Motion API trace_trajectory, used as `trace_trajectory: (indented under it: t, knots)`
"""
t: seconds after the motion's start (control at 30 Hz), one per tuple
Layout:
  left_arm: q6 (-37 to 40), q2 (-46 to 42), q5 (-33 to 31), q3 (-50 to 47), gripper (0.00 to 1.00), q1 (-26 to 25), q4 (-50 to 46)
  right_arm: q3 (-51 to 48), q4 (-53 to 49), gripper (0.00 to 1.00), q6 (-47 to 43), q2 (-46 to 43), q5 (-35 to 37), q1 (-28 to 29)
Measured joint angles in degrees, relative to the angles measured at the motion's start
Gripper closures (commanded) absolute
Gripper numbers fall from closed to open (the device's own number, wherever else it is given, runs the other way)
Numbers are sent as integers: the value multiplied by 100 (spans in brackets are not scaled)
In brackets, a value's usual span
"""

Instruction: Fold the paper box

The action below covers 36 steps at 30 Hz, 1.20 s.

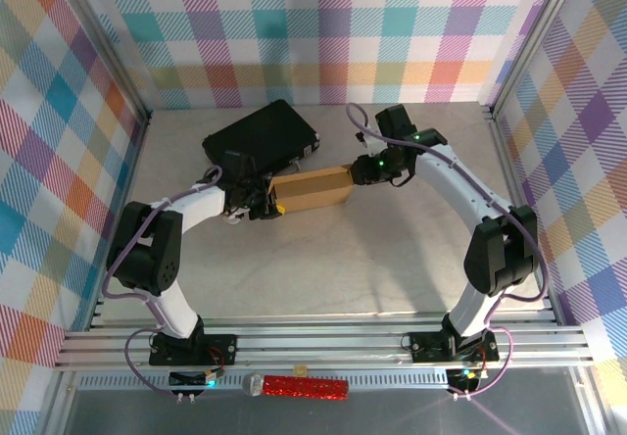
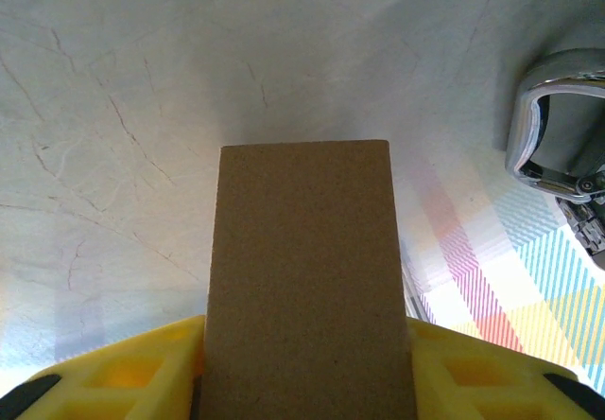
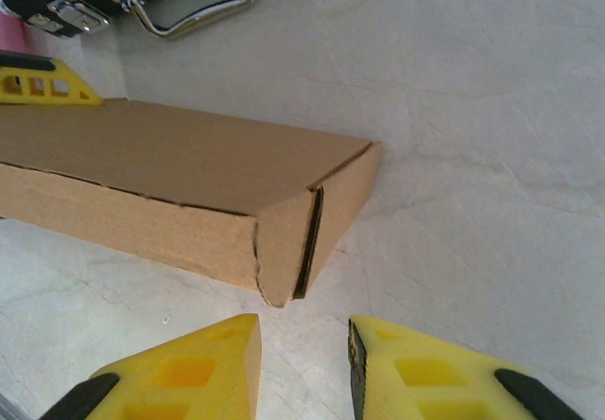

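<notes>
The paper box [image 1: 312,188] is a long brown cardboard box lying on the pale table between the two arms. My left gripper [image 1: 268,201] is at its left end. In the left wrist view the box [image 2: 304,269] runs straight out between the yellow fingers [image 2: 142,368], which press on both of its sides. My right gripper [image 1: 359,171] is at the box's right end. Its yellow fingers [image 3: 203,363] stand a little apart with only table between them, and the box's end corner [image 3: 284,250] with its tucked flap lies just ahead, untouched.
A black hard case [image 1: 260,136] with a metal handle [image 3: 198,8] lies behind the box, close to its left end. Checked walls enclose the table on three sides. Aluminium rails [image 1: 323,342] run along the near edge, with a red glittery stick [image 1: 304,387] below them.
</notes>
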Motion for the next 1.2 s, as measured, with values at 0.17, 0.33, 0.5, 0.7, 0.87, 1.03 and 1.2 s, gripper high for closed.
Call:
trace_trajectory:
  t: [0.17,0.33,0.5,0.7,0.87,1.03,1.2]
  knots:
    - [4,13,13,0,55,7,4,26,164,70,0,0,-48,0]
    - [22,96,63,26,55,39,4,26,286,71,2,0,-111,4]
    - [44,140,85,109,55,46,2,28,385,73,0,31,-131,44]
    - [46,181,96,138,55,55,2,31,459,78,-15,105,-66,164]
    - [63,216,114,140,55,70,7,31,496,86,-35,105,184,225]
    - [63,232,144,144,55,74,9,31,581,93,-52,114,415,225]
    - [61,262,160,170,53,85,20,28,669,100,-109,131,535,229]
